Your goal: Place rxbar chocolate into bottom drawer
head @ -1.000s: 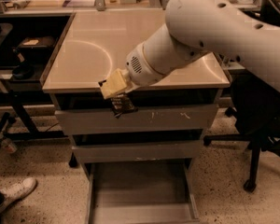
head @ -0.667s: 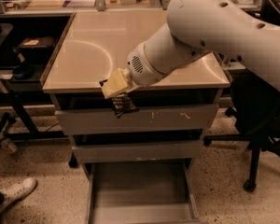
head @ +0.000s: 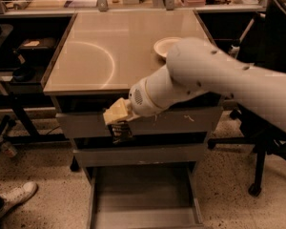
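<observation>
My pincer [head: 119, 124] hangs just left of the frame's centre, in front of the upper drawers [head: 86, 124]. It is clamped on the rxbar chocolate [head: 122, 133], which hangs dark beneath it. The bottom drawer [head: 143, 197] stands pulled open at the lower middle, below the bar. A white bowl [head: 162, 46] rests on the counter [head: 100, 51] at upper middle, partly behind my arm [head: 219, 75].

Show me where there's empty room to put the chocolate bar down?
The bottom drawer floor, between its side walls, is all bare. The tabletop left of the white bowl is bare too. It's crowded at the upper drawer fronts, where the gripper holds the rxbar chocolate.
</observation>
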Controlling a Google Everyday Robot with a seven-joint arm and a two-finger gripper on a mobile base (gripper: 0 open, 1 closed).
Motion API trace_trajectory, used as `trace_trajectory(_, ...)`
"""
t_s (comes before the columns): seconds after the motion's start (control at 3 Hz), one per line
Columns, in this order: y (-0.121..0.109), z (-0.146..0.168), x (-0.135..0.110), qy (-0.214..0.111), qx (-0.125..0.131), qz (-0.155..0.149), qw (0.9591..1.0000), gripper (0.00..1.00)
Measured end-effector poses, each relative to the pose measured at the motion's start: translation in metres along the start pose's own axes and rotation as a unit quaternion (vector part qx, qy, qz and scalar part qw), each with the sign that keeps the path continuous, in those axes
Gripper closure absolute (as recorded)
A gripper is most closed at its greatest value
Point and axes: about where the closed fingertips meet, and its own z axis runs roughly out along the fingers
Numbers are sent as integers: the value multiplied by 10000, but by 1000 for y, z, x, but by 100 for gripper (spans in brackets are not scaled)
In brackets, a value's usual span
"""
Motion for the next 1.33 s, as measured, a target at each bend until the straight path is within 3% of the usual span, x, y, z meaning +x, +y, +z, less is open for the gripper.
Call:
trace_trajectory(0.33, -33, 46, 35, -8, 87, 550, 9985, 100)
trace_trajectory(0.67, -67, 90, 73, 149, 62, 1139, 9934, 100)
trace_trajectory(1.0, -67, 90, 73, 149, 62, 1139, 9934, 100)
trace_trajectory(1.33, -82, 105, 82, 72, 59, 1331, 9911, 100)
